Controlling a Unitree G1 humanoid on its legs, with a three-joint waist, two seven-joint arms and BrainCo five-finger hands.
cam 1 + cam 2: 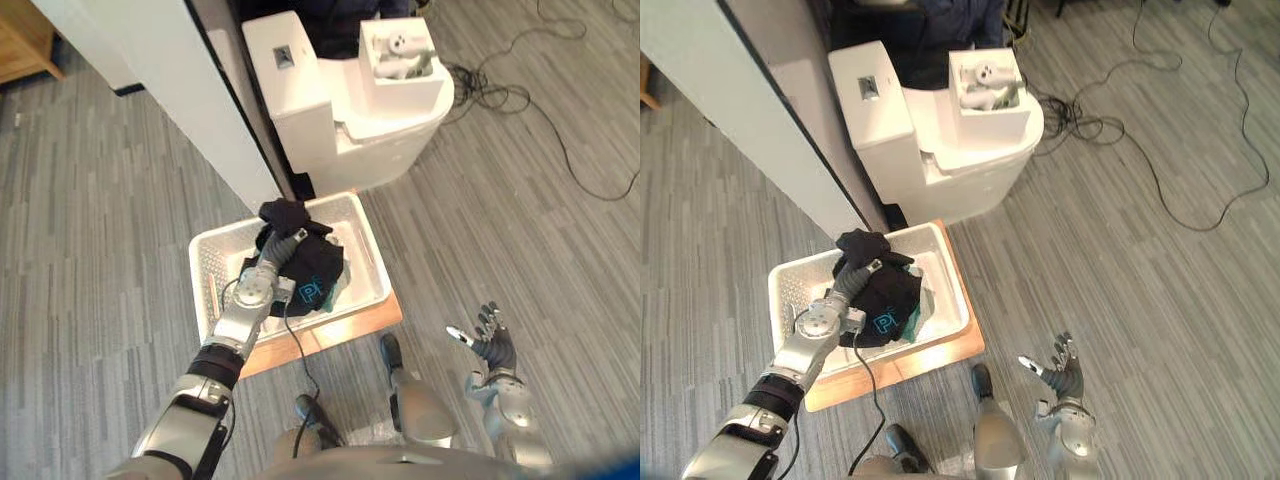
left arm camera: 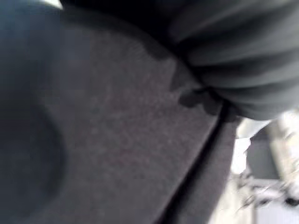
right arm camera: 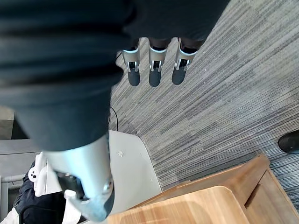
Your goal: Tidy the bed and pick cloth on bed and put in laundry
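Head views. White laundry basket (image 1: pixel 372 250) sits on a small wooden table (image 1: pixel 360 322) on the grey plank floor (image 1: pixel 100 200).

Black cloth (image 1: pixel 322 268) lies inside the basket, heaped toward its far side. One bunched end rides up on the far rim.

Print: one teal printed mark (image 1: pixel 310 292) on the near part of the cloth, light on black. Noted as a mark only, not read off. No other label seen on the basket or table.

Left hand (image 1: pixel 283 247): reaches into the basket from the near side, over the cloth heap and pointing at the bunched end. Its tip is buried in the dark fabric. The left wrist view is pressed right up to dark cloth, with the ribbed cover at one corner. Cannot tell whether this hand grips the cloth or only rests on it.

Right hand (image 1: pixel 493 347): held over bare floor, well apart from the basket, palm facing inward and down. Its fingers (image 3: pixel 154 74) are straight and spread, with nothing in them.

Beyond the basket stands a white unit (image 1: pixel 330 110), and a white box (image 1: pixel 405 90) sits on top of it. In the box are what look like white plastic devices.
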